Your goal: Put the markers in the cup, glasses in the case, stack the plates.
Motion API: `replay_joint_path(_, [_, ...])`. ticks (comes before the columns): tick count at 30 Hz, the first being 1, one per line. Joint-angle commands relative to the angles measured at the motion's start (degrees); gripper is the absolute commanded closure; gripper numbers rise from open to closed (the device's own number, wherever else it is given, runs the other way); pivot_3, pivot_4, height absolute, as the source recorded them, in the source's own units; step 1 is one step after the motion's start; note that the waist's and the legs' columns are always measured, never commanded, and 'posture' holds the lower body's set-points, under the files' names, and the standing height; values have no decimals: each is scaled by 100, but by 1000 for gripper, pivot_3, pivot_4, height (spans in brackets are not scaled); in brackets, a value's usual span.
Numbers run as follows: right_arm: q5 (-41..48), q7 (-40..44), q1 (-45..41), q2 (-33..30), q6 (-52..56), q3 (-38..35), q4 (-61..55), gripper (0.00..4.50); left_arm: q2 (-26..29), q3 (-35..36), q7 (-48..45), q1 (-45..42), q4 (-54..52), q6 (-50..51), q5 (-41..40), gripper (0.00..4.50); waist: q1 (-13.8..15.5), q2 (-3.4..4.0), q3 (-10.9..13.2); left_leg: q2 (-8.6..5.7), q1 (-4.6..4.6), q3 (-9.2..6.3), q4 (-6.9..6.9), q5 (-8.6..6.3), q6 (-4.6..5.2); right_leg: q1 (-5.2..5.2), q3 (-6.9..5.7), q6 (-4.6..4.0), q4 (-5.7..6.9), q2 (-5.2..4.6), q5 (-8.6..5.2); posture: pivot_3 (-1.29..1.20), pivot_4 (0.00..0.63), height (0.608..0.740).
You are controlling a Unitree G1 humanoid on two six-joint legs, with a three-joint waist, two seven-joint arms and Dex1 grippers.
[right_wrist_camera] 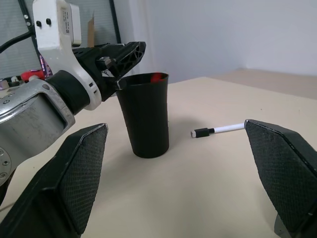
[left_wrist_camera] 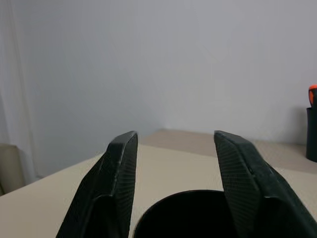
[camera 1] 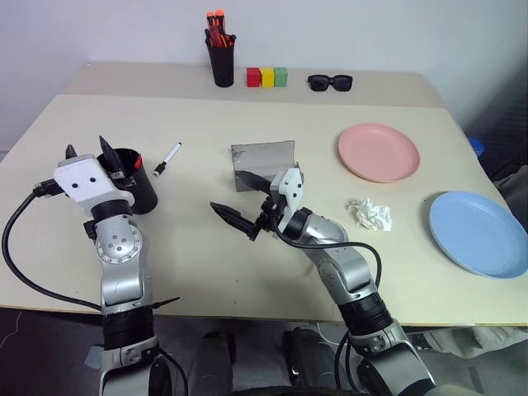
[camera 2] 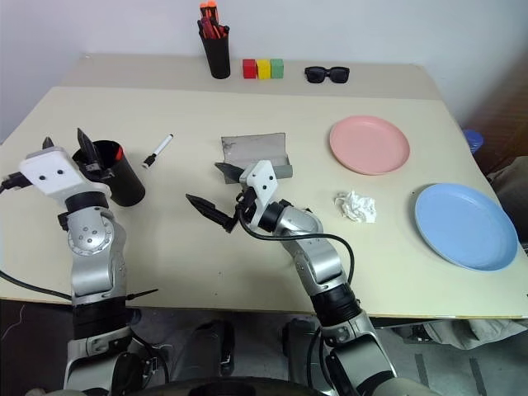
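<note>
One red marker (right_wrist_camera: 157,77) already sits in the cup (camera 1: 136,183), beneath the left end effector (camera 1: 89,150), fingers spread. The white marker (camera 1: 168,158) lies just right of the cup, slanting away; the right end effector (camera 1: 239,206), spread wide, waits farther right.

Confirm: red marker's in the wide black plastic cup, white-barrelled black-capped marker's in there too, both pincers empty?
Not quite. The white-barrelled black-capped marker lies on the beige table beside the wide black plastic cup, as the left eye view shows. The rest holds.
</note>
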Motion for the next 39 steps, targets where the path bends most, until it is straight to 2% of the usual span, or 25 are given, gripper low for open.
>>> replay_joint_path(1, [130,35,-118,66,-29,-76,-93,0,29,-13,-79,-240,-295,-75,-144,1904,0,0,0,0,0,0,0,0,0,0,0,0,0,0,0,0,150,732])
replay_joint_path(5, [146,42,-122,63,3,-98,-92,0,125,-370,-544,-732,-653,417,-429,1904,23,-3,-1,-1,-3,-1,2,0,0,0,-4,0,-1,0,0,0,150,732])
replay_joint_path(8, [167,53,-127,63,32,-101,-91,0,273,-853,-1084,-1262,-728,1428,-580,1904,30,-4,-2,-2,-4,-2,2,0,0,2,-4,0,-4,0,0,0,150,732])
replay_joint_path(11, [178,60,-153,72,45,-106,-63,0,340,-1093,-1223,-1698,-493,2439,-569,1904,-16,-3,-2,-4,-2,-3,0,0,0,3,-6,0,-4,0,0,0,150,732])
replay_joint_path(14, [176,55,-182,92,39,-102,-26,0,339,-1205,-1098,-2187,80,3450,-405,1092,-38,-3,-2,-2,1,-11,-3,0,0,0,-7,0,0,7,0,0,150,732])
replay_joint_path(16, [163,37,-204,128,7,-96,12,0,298,-1065,-766,-2553,686,3933,-294,177,-59,-4,-2,-2,2,-13,-5,0,0,0,-7,0,0,9,0,0,150,732])
replay_joint_path(18, [131,-4,-220,178,-59,-90,54,0,312,-967,-250,-2991,1490,4259,-36,78,-73,-4,-1,-2,1,-15,-5,0,0,-1,-8,0,-1,8,0,0,150,732])
replay_joint_path(20, [103,-69,-224,225,-121,-94,82,0,335,-841,-107,-3396,2257,4577,-64,78,-82,-6,0,-2,-3,-18,-4,0,0,-2,-12,0,-1,7,0,0,150,732])
replay_joint_path(26, [21,-210,-240,271,-292,-119,137,0,227,-258,488,-4175,3916,4486,-267,78,-101,-6,0,-2,-13,-20,-7,1,-1,-8,-18,1,-6,3,0,0,150,732])
replay_joint_path(30, [15,-207,-238,251,-320,-131,136,0,261,-27,943,-4402,4622,4365,-295,78,-104,-6,0,-2,-17,-22,-7,2,-2,-11,-21,1,-4,2,0,0,150,732])
replay_joint_path(39, [13,-187,-245,232,-346,-149,159,0,373,250,1198,-4499,5255,4073,-485,78,-120,-6,0,-2,-20,-24,-8,5,-8,-12,-27,1,-4,1,0,0,150,732])
